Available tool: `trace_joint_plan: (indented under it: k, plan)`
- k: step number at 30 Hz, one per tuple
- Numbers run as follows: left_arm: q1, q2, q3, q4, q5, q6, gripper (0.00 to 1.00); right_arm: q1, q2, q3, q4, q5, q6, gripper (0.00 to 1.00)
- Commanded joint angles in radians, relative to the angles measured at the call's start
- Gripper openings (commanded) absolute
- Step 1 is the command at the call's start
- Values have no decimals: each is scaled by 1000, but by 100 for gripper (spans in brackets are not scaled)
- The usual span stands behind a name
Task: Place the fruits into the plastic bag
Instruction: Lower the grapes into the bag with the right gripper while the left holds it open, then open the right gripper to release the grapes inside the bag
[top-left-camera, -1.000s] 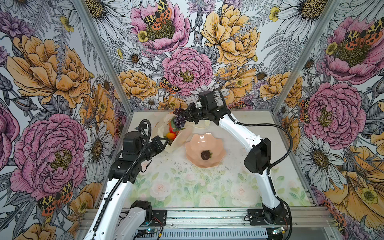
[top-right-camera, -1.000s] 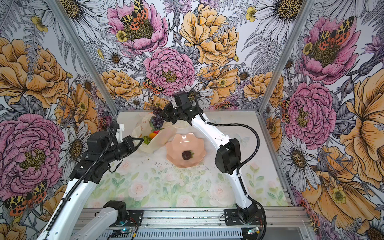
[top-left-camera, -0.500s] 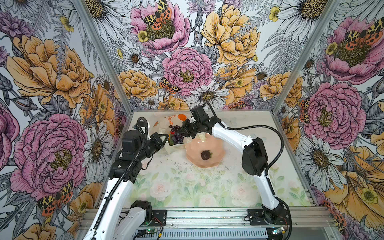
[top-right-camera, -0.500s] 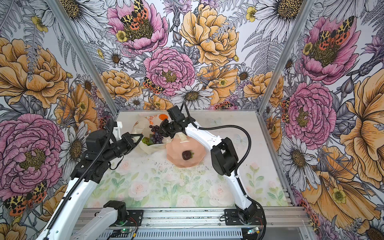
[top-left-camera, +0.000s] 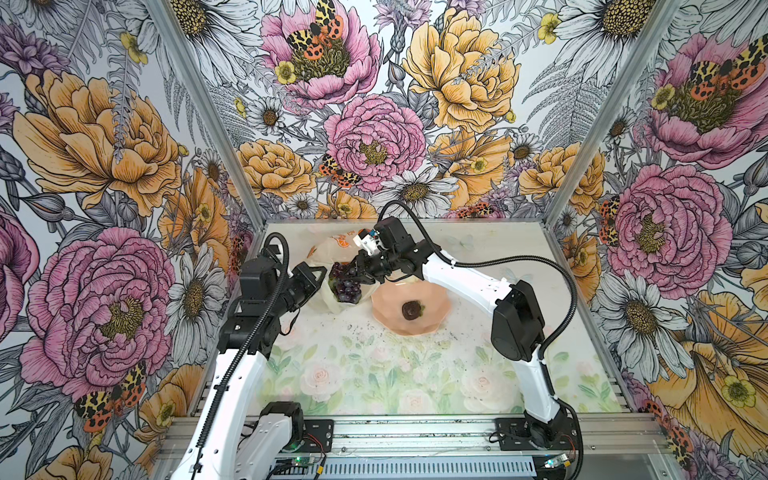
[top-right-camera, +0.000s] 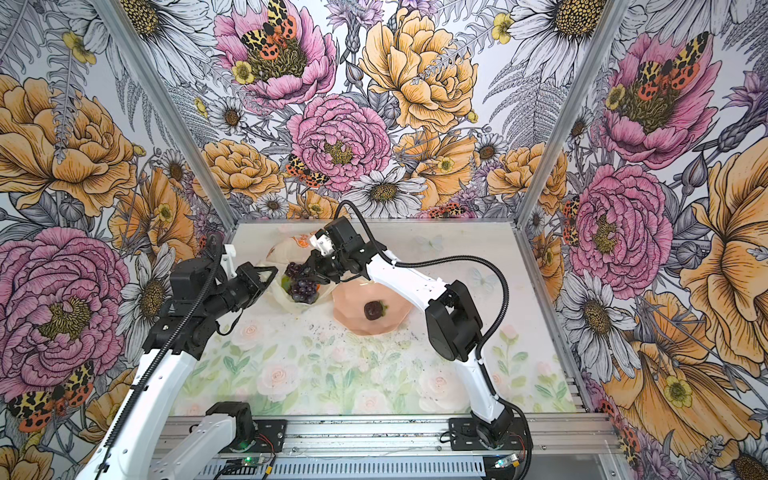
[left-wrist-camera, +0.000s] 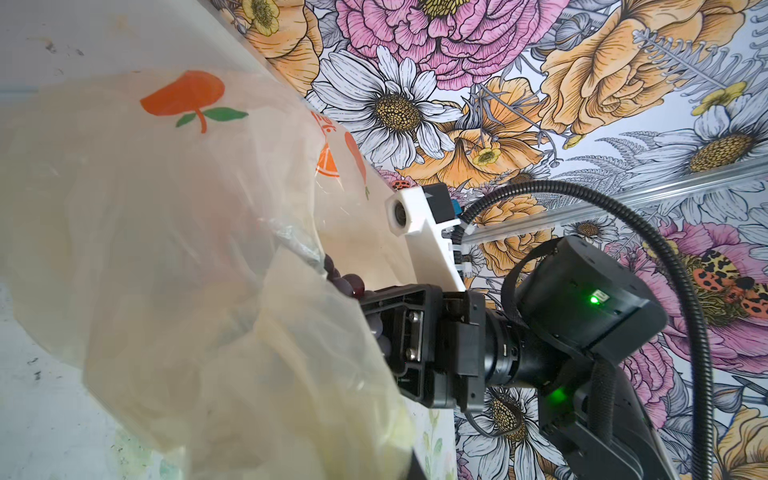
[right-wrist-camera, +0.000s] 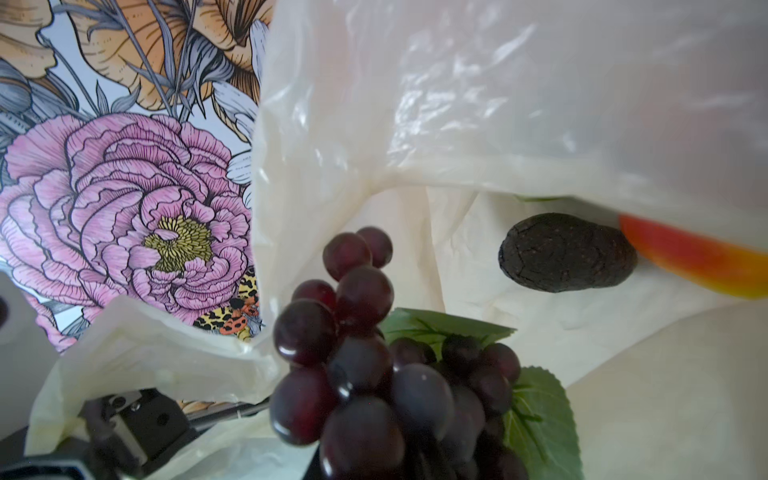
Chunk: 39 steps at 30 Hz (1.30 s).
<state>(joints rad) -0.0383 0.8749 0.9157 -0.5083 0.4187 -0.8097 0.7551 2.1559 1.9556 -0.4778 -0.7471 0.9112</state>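
The pale-yellow plastic bag (top-left-camera: 328, 248) (top-right-camera: 291, 243) lies at the back left of the table, mouth facing the bowl. My left gripper (top-left-camera: 320, 276) (top-right-camera: 272, 276) is shut on its rim (right-wrist-camera: 137, 345), holding the mouth up. My right gripper (top-left-camera: 358, 271) (top-right-camera: 311, 268) is shut on the dark purple grape bunch (top-left-camera: 347, 287) (top-right-camera: 302, 286) (right-wrist-camera: 365, 353), which hangs in the bag's mouth. Inside the bag lie a dark avocado (right-wrist-camera: 565, 253), a red-orange fruit (right-wrist-camera: 698, 266) and a lime-green fruit (top-right-camera: 286, 284). In the left wrist view the bag (left-wrist-camera: 166, 249) hides my left jaws.
A pink scalloped bowl (top-left-camera: 390, 326) (top-right-camera: 353, 326) stands right of the bag, under my right forearm. It holds one dark round fruit (top-left-camera: 411, 309) (top-right-camera: 374, 310). Floral walls close in the back and both sides.
My right gripper has come down and forward with the grape bunch, from above the bag to its mouth. The bag's raised rim is still held up. The left arm has barely shifted.
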Motion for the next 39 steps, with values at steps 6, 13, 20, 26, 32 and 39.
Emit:
trace_joint_plan:
  k: [6,13,20,26,32,39]
  plan:
    - [19,13,40,16,20,-7,0,-15,-6,-13,-39,-92,-128,21]
    - [-35,-18,41,74,92,9,0,-28,102,208,-159,22,-99,21]
    - [-65,-41,-4,98,68,-28,0,-8,250,495,-299,50,-146,21]
    - [-9,-15,-15,105,25,-71,0,21,182,358,-311,25,-287,21]
    - [-10,24,28,166,103,-76,0,26,243,409,-425,136,-314,22]
    - [-25,-35,5,144,146,-78,0,-24,354,637,-463,317,-116,25]
